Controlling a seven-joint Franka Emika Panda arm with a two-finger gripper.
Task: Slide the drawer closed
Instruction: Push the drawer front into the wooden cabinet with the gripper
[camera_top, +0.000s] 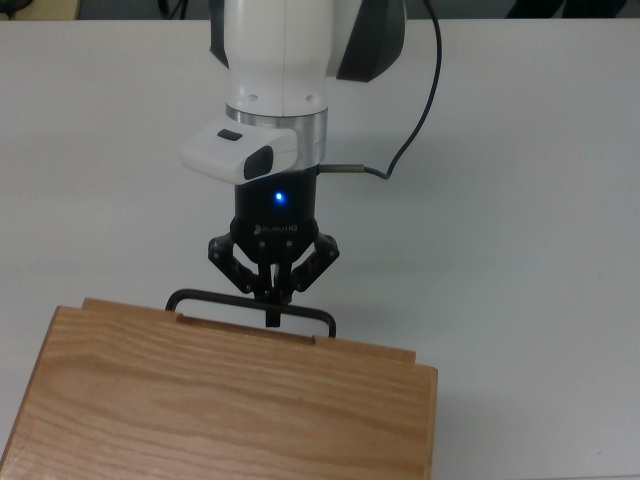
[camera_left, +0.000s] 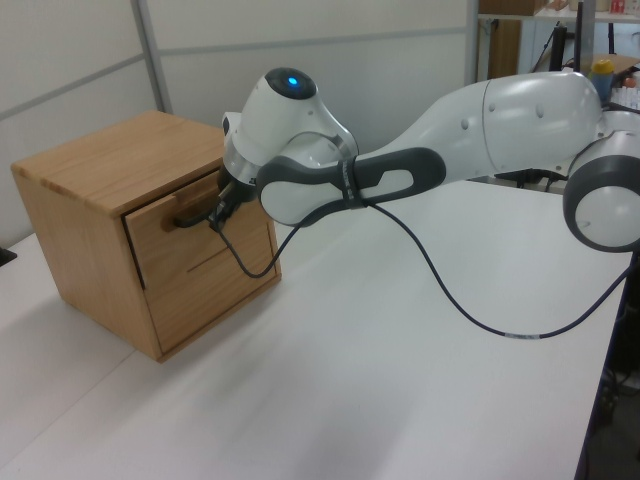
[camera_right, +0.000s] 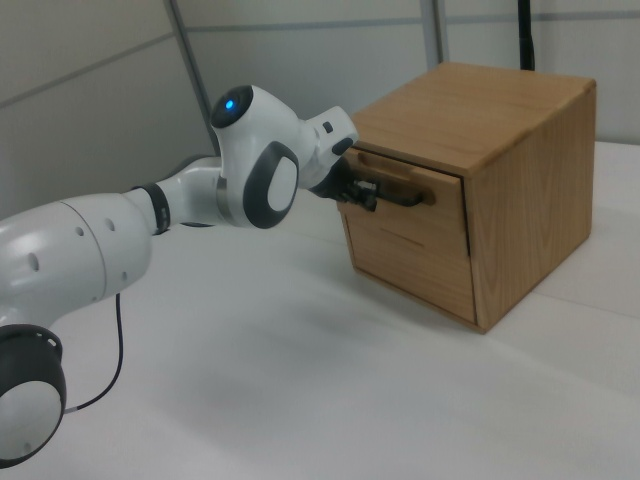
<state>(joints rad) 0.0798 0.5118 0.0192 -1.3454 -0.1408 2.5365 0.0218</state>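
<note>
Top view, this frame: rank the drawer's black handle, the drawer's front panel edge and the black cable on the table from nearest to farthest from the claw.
1. The black handle: right at the tips of the claw, its bar running to both sides.
2. The front panel edge: just below the handle, at the cabinet top's upper border.
3. The black cable: up toward the top view's right, beside the arm.

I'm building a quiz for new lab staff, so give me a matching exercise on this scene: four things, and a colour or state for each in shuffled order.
Things:
1. light wooden drawer
2. slim black bar handle
3. robot's black two-finger hand
4. small light on the robot's wrist

States:
A. glowing blue
B. pressed at its middle
C. pushed almost fully in
D. shut and pushing on the bar

Pairs: 1-C, 2-B, 3-D, 4-A
</note>
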